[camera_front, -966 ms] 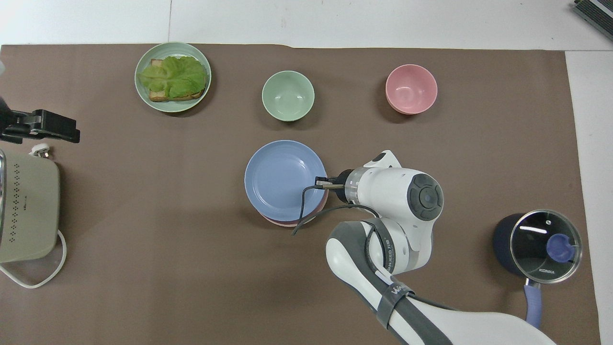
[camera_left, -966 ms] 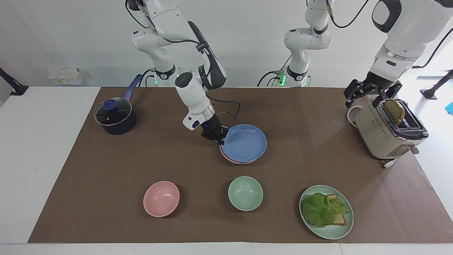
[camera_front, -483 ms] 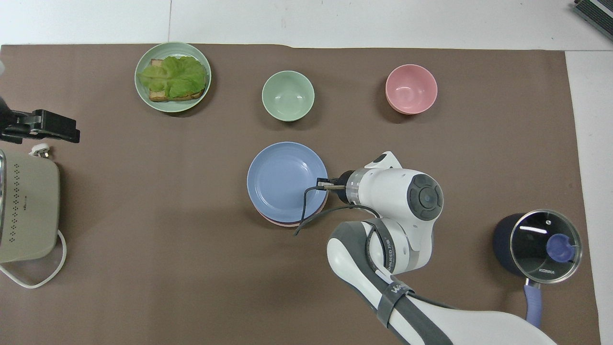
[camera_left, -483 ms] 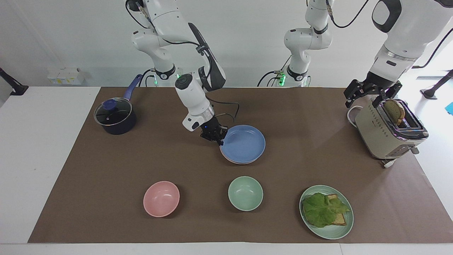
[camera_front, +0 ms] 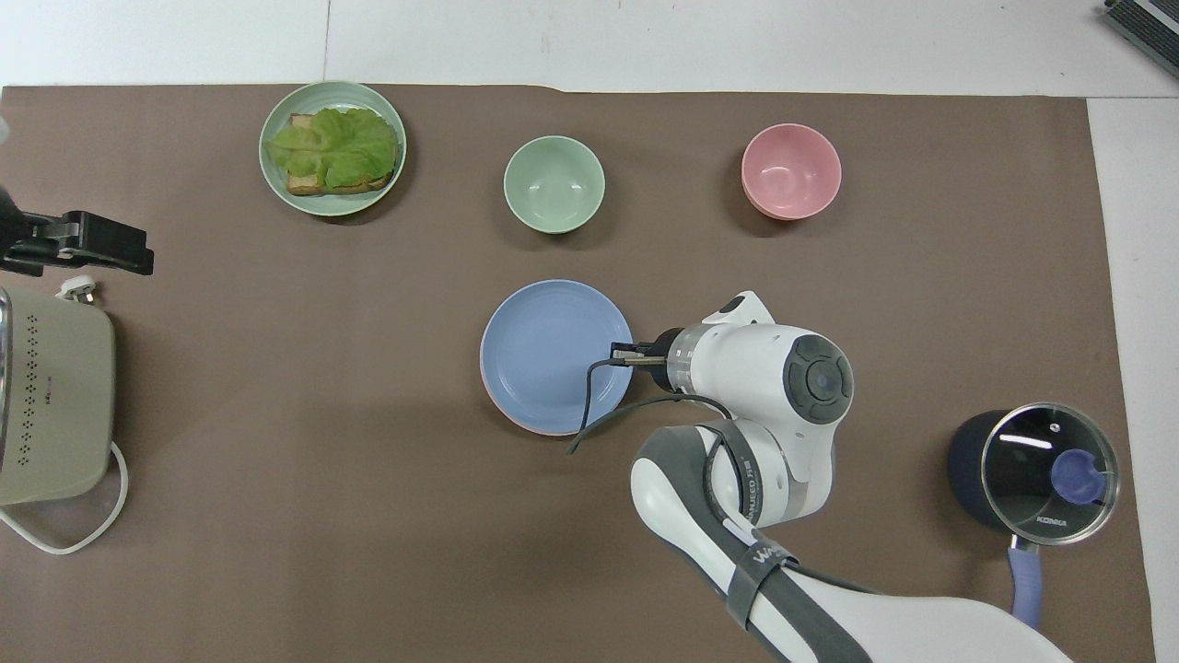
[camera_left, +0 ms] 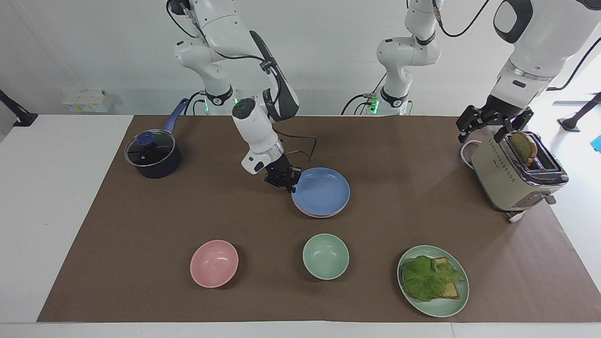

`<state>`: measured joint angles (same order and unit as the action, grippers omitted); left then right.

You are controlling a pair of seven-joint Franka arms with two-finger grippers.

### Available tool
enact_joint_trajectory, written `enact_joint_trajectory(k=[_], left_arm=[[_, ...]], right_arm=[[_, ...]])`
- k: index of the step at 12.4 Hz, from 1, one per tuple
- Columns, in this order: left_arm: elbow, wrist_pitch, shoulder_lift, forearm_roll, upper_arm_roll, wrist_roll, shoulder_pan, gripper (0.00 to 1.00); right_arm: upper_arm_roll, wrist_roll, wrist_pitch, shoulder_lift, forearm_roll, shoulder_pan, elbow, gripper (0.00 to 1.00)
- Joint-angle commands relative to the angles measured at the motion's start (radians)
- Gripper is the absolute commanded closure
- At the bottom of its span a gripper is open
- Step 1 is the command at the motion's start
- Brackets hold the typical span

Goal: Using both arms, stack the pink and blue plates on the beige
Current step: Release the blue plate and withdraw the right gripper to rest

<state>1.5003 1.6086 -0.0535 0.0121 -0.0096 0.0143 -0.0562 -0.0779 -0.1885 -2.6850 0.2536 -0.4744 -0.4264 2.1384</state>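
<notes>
The blue plate (camera_left: 321, 191) (camera_front: 555, 354) lies flat on top of the pink plate (camera_left: 313, 215) (camera_front: 530, 427), of which only a thin rim peeks out. Both sit mid-table. The beige plate is hidden. My right gripper (camera_left: 291, 186) (camera_front: 630, 354) is low at the blue plate's rim, on the side toward the right arm's end of the table. My left gripper (camera_left: 491, 123) (camera_front: 101, 247) waits open and holds nothing, up by the end of the toaster (camera_left: 516, 176) farthest from the robots.
A pink bowl (camera_left: 214, 263), a green bowl (camera_left: 325, 256) and a green plate (camera_left: 458, 300) with bread and lettuce line the table's edge farthest from the robots. A lidded dark pot (camera_left: 152, 155) stands toward the right arm's end. Bread sticks up from the toaster.
The blue plate has come down and levelled onto the pink plate, covering it more squarely. My right gripper sank with it at the rim. The left arm has not moved.
</notes>
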Motion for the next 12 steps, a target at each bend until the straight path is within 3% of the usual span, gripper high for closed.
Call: enact_joint_trajectory(k=[1, 3, 4, 6, 9, 12], left_arm=[[0.009, -0.01, 0.009, -0.012, -0.006, -0.011, 0.009, 0.0], [0.009, -0.012, 0.009, -0.012, -0.006, -0.011, 0.009, 0.0], [0.009, -0.01, 0.009, -0.012, -0.006, -0.011, 0.009, 0.0], [0.009, -0.01, 0.009, -0.012, -0.006, -0.011, 0.009, 0.0], [0.009, -0.01, 0.009, -0.012, -0.006, -0.011, 0.009, 0.0], [0.009, -0.012, 0.009, -0.012, -0.006, -0.011, 0.009, 0.0]], right_arm=[[0.001, -0.016, -0.01, -0.004, 0.028, 0.009, -0.017, 0.49], [0.012, -0.016, 0.014, -0.025, 0.028, 0.02, -0.037, 0.07], [0.018, -0.017, 0.052, -0.063, 0.03, 0.049, -0.035, 0.0], [0.018, -0.017, 0.164, -0.146, 0.101, 0.153, -0.034, 0.0], [0.017, -0.019, 0.348, -0.261, 0.368, 0.321, -0.037, 0.0], [0.017, 0.009, 0.584, -0.333, 0.402, 0.478, -0.148, 0.0]])
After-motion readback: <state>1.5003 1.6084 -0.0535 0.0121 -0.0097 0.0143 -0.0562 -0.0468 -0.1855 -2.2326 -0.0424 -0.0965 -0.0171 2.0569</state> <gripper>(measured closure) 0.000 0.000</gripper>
